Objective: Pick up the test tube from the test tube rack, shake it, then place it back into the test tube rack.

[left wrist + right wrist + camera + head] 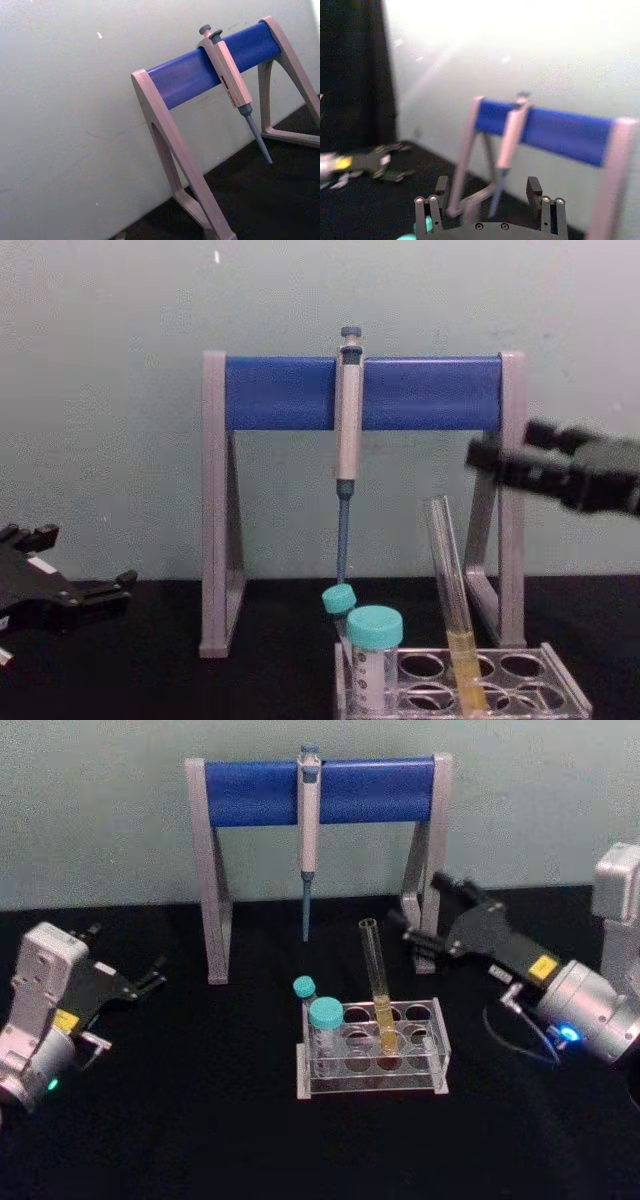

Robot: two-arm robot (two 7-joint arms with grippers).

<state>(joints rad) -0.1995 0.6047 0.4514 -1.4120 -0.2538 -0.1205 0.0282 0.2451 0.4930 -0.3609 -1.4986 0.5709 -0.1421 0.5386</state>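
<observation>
Drawing away, behind and to the right of the test tube rack (372, 1045), the right gripper (418, 920) hangs in the air with its fingers spread apart and nothing between them. In the chest view the right gripper sits higher than the open mouth of the test tube (453, 612) and off to its right, well apart from the glass. The test tube has already been put back, by my reading: this is the withdrawal step.

The test tube stands in one of the rack's middle holes, leaning a little, its yellow liquid low in the glass and its upper length rising bare above the rack's top plate. Two teal-capped tubes (324, 1017) stand at the rack's left end, near the test tube but not touching it. Behind the rack stands the pipette stand (318, 790), with a pipette (309, 840) hanging from its blue bar.

The next move calls for the right gripper to draw back to the right and down, away from the rack, leaving the tube in its hole.

Left of the rack and well apart from it, the left gripper (152, 975) rests low over the black table (200, 1140), idle and fully open.
</observation>
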